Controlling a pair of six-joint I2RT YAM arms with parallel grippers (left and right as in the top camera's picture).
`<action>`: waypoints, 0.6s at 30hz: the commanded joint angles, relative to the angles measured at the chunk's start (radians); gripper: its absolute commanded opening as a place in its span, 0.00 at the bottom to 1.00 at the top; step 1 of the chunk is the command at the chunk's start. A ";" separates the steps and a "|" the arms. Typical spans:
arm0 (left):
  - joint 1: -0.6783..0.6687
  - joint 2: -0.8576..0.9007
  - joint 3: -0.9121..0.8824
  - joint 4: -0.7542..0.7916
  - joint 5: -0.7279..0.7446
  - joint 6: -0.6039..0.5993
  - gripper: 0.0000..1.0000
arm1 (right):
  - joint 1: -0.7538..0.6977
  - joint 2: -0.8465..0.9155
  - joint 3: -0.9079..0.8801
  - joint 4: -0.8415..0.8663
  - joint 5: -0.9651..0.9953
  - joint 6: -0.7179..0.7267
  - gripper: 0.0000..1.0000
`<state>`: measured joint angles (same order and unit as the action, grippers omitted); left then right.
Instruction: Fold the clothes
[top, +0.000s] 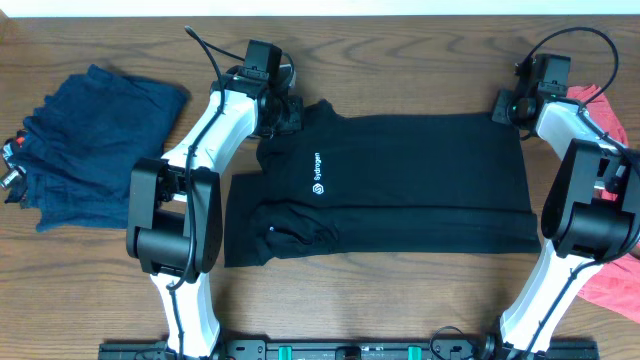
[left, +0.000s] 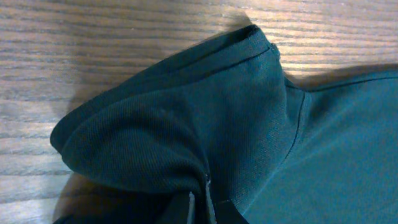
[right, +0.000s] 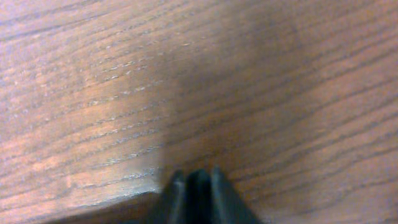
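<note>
- Left hand (top: 284, 112) is clamped on a bunched sleeve of the black shirt (top: 400, 170), at the shirt's far corner on its logo end. In the left wrist view the cloth is drawn into a pucker where it is pinched.
- Right hand (top: 507, 105) is set at the shirt's other far corner, on the hem end, with its tips brought together low over the tabletop (top: 400, 60). A dark edge is glimpsed beside them in the right wrist view, but whether cloth is caught there cannot be told.
- The shirt is spread sideways, mostly flat, with its white logo (top: 317, 176) facing up. A lengthwise line along its near side is judged to be a fold already laid.
- A navy pile (top: 95, 140) is seen beyond the shirt's logo end, and a red garment (top: 610, 285) beyond its hem end.
- The shirt is judged light, limp and thin. It can be expected to sag and drag between two held points, and to slide easily over the wood.
- Hold is best taken at corners and seams, where the doubled cloth gives a thicker, firmer pinch. Both far corners should be lifted evenly so that the far edge is carried straight.
</note>
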<state>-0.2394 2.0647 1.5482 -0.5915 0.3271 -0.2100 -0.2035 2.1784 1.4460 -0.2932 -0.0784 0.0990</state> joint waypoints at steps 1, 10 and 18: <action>0.002 -0.001 0.010 -0.010 0.002 -0.005 0.06 | 0.003 0.033 0.002 -0.032 0.026 0.031 0.01; 0.010 -0.069 0.010 -0.050 0.002 -0.005 0.06 | -0.038 -0.085 0.012 -0.148 0.065 0.080 0.01; 0.009 -0.192 0.010 -0.277 0.002 -0.005 0.06 | -0.072 -0.301 0.012 -0.399 0.084 0.080 0.01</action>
<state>-0.2363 1.9190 1.5486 -0.8227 0.3347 -0.2104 -0.2653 1.9675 1.4570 -0.6464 -0.0227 0.1616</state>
